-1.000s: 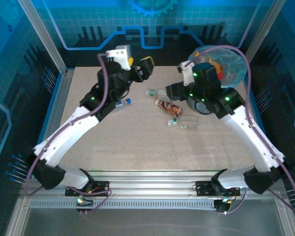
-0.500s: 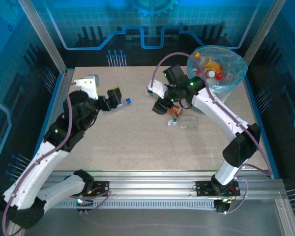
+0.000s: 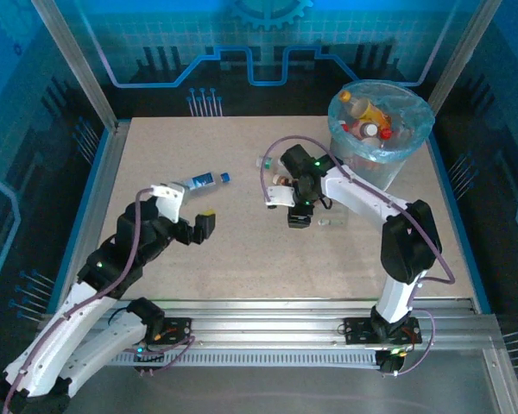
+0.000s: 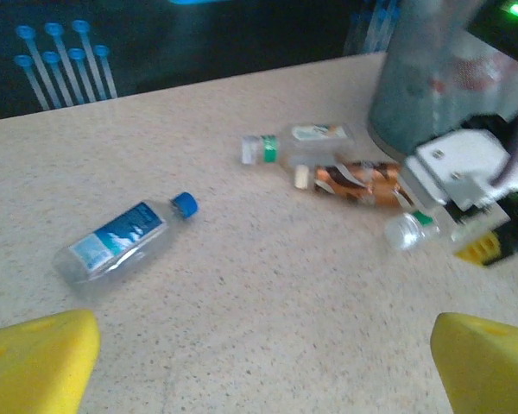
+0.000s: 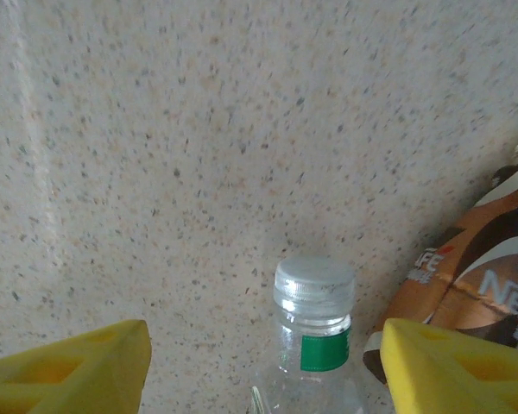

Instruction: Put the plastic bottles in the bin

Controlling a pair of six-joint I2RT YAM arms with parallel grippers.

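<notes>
The right hand (image 5: 263, 371) stands open astride a clear bottle (image 5: 314, 285) lying on the tabletop (image 5: 155, 129) beside a brown one (image 5: 466, 267), light and slick I'd guess, best pinched near its stiff neck; the left hand (image 4: 259, 362) gapes empty.

Blue-capped bottle (image 4: 121, 237), speckled beige table (image 4: 268, 302)

Four plastic bottles (image 3: 205, 180) lie in sight on the worktop (image 3: 242, 267): one blue-capped bottle (image 4: 121, 237) left, one brown bottle (image 4: 363, 181) and two clear bottles (image 4: 298, 147) centre. One bin (image 3: 421, 121), far right, holds several more.
</notes>
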